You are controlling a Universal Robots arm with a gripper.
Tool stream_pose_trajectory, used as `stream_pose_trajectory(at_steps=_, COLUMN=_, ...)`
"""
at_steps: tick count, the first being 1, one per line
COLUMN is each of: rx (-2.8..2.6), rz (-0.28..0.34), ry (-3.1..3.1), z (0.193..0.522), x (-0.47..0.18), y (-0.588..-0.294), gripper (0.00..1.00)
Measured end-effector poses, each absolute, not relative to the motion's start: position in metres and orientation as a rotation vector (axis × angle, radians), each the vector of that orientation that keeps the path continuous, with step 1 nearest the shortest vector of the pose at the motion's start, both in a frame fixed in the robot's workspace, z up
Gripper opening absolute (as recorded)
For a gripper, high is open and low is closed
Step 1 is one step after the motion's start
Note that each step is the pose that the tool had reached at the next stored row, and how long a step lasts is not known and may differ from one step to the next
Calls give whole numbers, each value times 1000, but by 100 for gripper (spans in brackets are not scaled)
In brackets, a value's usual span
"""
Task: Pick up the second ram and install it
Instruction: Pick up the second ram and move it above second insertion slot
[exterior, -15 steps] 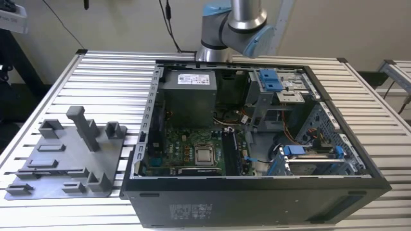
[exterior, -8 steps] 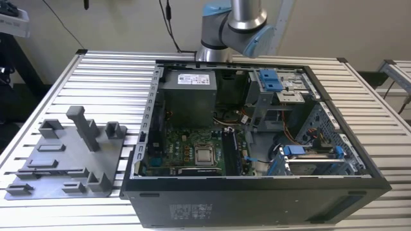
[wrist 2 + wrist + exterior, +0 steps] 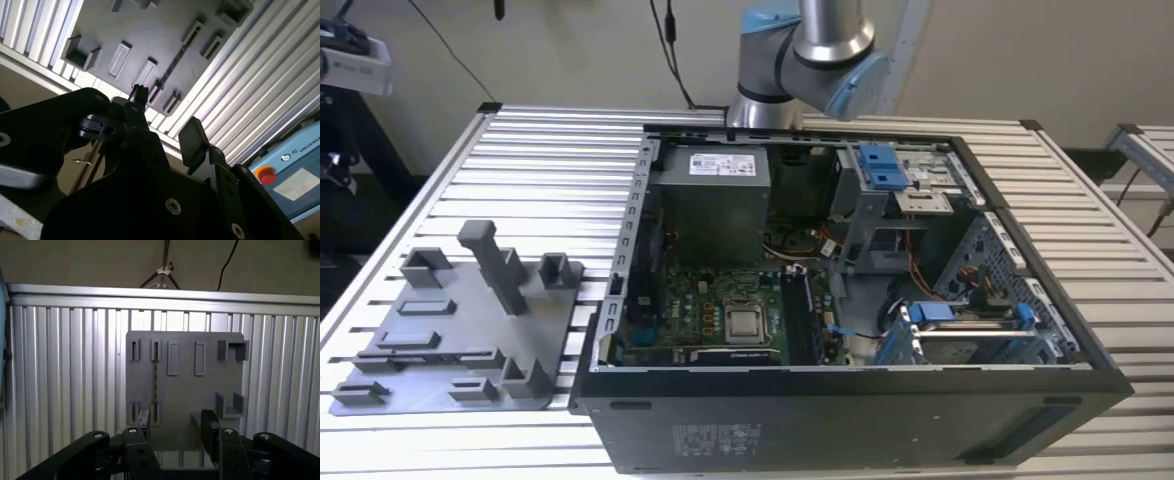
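The second ram (image 3: 155, 375) is a thin dark stick resting on edge between two pairs of slotted blocks on the grey holder plate (image 3: 185, 390). In the second wrist view the ram (image 3: 171, 69) lies across the same plate (image 3: 150, 30). My gripper (image 3: 176, 425) hangs well above the plate, open, with nothing between its black fingers (image 3: 210, 426). The second wrist view also shows the gripper (image 3: 167, 117) open and apart from the ram. In the exterior view the holder plate (image 3: 454, 335) sits at the exterior view's left of the table.
An open computer case (image 3: 854, 400) with its motherboard (image 3: 720, 310) exposed fills the middle of the slatted metal table (image 3: 547, 160). A tall grey post (image 3: 491, 265) and several grey blocks stand on the holder plate. The arm (image 3: 814, 50) rises behind the case.
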State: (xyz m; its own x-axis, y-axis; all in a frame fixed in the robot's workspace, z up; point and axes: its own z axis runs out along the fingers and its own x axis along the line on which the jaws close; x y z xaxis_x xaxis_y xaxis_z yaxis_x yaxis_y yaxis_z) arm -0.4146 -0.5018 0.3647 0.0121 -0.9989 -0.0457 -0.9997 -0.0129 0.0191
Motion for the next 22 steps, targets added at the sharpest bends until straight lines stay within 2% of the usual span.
stream_pose_trajectory(at_steps=22, rx=-2216, rz=59, ry=2188, z=334, x=-416, y=-502, gripper=54)
